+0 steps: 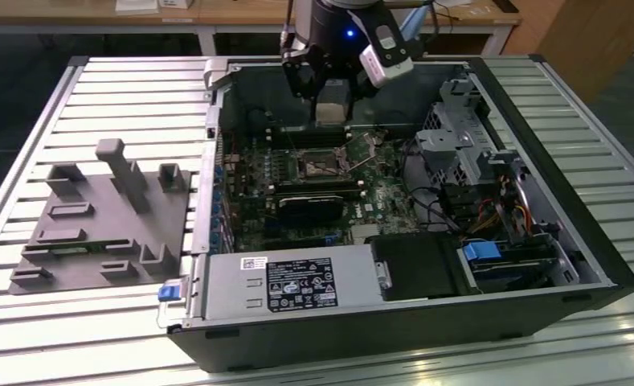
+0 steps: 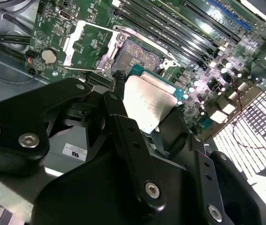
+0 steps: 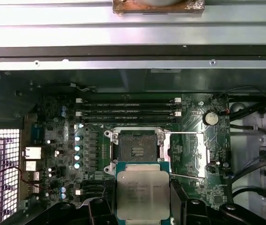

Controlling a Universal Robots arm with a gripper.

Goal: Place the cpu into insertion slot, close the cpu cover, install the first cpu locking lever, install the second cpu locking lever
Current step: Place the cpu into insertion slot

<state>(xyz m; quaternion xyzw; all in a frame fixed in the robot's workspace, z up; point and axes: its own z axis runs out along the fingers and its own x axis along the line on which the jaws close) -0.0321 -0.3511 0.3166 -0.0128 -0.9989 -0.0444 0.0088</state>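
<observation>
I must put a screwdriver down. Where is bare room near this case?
Bare table slats surround the grey fixture plate at the exterior view's left and lie before the case. Inside is crowded: motherboard, cables, the claw holding the cpu by the insertion slot.

Arm (image 1: 322,28) reaching straight down, wrist vertical, jaws clamped on the cpu (image 3: 142,194) edges

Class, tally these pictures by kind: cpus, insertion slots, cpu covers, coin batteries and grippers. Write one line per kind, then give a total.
cpu: 1
insertion slot: 1
cpu cover: 1
coin battery: 1
gripper: 1
Total: 5
</observation>
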